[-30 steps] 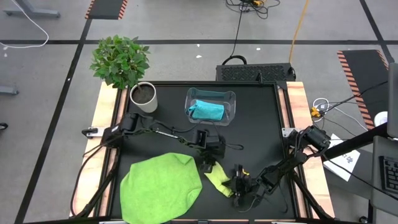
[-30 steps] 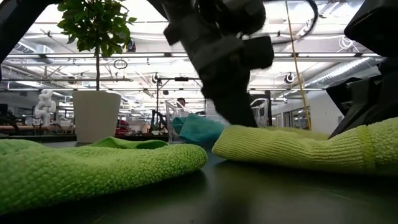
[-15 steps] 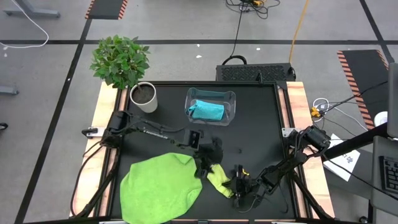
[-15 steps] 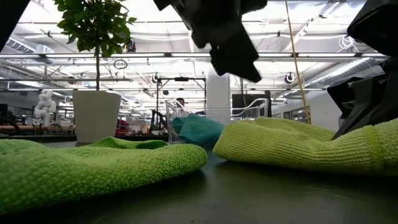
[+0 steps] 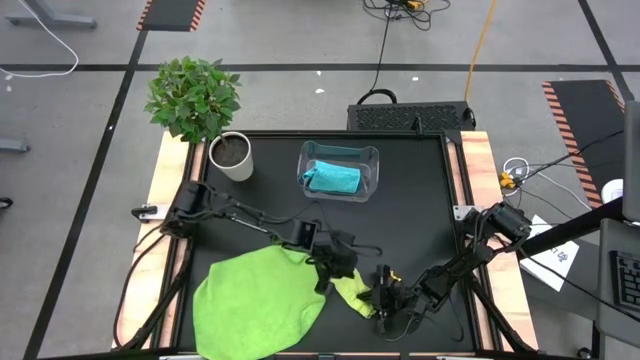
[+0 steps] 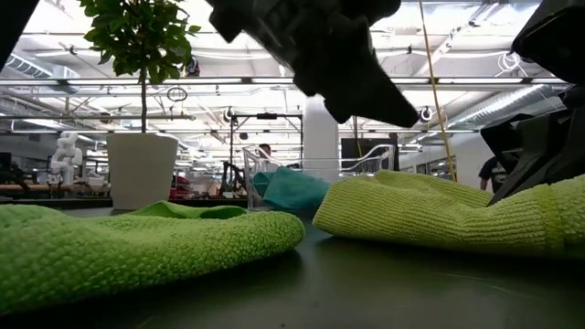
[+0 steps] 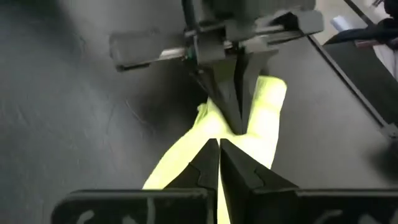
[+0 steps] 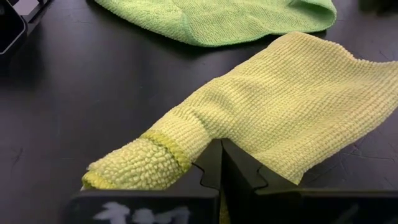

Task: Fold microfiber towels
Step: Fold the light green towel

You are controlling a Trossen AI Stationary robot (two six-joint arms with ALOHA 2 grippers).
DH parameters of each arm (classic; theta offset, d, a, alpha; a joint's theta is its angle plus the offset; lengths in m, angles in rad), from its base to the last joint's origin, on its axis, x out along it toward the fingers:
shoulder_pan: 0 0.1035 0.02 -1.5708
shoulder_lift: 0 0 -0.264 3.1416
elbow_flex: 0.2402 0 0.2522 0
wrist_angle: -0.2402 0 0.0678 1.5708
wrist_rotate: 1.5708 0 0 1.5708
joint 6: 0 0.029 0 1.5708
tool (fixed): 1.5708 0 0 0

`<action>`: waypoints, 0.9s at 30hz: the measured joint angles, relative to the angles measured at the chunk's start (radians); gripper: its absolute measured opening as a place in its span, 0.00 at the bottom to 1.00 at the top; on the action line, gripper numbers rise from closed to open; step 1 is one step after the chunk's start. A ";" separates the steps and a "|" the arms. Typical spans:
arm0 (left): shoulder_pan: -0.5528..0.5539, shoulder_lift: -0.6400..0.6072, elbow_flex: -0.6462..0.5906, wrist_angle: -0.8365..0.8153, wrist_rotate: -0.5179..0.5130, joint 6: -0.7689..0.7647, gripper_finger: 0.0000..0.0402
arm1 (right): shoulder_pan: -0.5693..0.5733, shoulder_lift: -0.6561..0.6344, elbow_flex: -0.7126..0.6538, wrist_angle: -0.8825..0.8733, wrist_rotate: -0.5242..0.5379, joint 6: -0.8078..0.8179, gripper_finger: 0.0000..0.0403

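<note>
The right hand (image 8: 219,163), at the near edge of the worktop (image 5: 420,190), is clamped on a corner of the pale yellow-green towel (image 5: 350,290). The left hand (image 7: 219,155), fingers together, is raised above the far end; it should pinch that edge firmly and carry it square over. Beside lies the bright green towel (image 5: 258,305); farther off, a blue towel (image 5: 332,177) in a clear bin (image 5: 371,158), a potted plant (image 5: 195,100), grey floor.

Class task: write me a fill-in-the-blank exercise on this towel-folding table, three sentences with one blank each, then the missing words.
1. The turquoise towel lies inside the clear ____.
2. The right gripper is shut on a corner of the pale ____ towel.
3. The white pot at the table's corner holds a ____.

Missing words: bin; yellow-green; plant
</note>
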 joint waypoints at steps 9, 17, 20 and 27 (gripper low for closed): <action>0.014 0.000 -0.193 0.273 0.010 -0.103 0.01 | 0.000 0.000 0.000 0.000 0.000 -0.002 0.00; 0.025 0.000 -0.299 0.384 -0.004 -0.182 0.01 | 0.000 0.000 0.000 0.002 0.000 -0.020 0.00; 0.025 0.000 -0.328 0.405 -0.012 -0.204 0.01 | 0.000 0.000 0.000 0.004 0.001 -0.026 0.00; 0.024 0.005 -0.380 0.470 -0.047 -0.247 0.01 | -0.002 0.000 0.000 0.014 0.000 -0.074 0.00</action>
